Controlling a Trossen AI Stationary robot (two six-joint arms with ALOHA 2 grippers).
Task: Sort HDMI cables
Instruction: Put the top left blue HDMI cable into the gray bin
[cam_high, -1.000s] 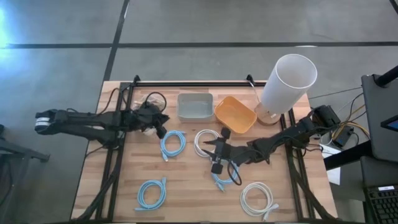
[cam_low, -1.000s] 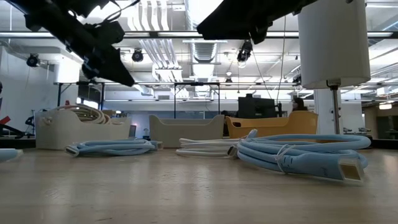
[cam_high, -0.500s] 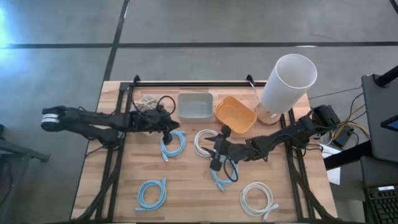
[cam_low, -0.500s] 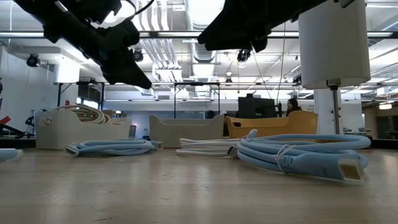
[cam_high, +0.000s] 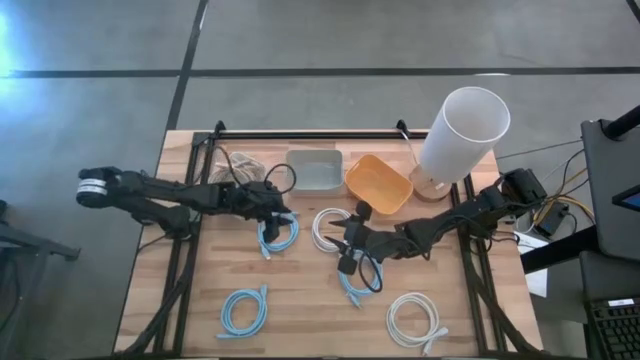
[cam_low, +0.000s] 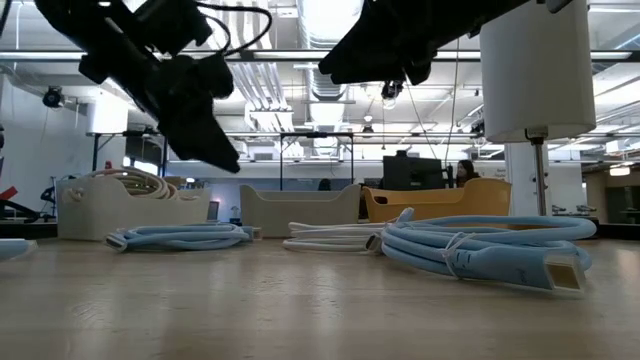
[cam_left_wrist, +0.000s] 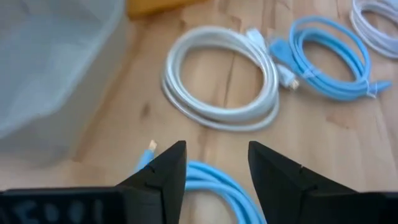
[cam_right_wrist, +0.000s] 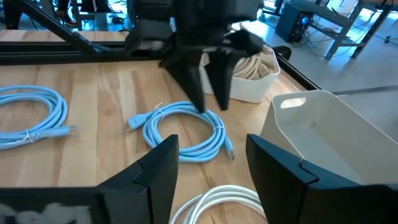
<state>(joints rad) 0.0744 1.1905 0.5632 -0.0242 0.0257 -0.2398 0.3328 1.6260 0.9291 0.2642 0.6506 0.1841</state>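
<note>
Light blue, thin and round-coiled, the HDMI cable (cam_high: 277, 231) lies flat on the wooden table (cam_high: 300, 310) just below the grey bin (cam_high: 314, 169). The left gripper (cam_high: 283, 213) hangs over its upper rim, fingers apart and empty, clearly the nearer arm. The right gripper (cam_high: 345, 242), also parted, waits by the white coiled cable (cam_high: 330, 228).

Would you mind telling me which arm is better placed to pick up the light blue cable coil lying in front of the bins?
The left. Its gripper hangs open right above that light blue coil, fingers pointing down at it, while the right gripper hovers open farther off beside the white coil.
</note>
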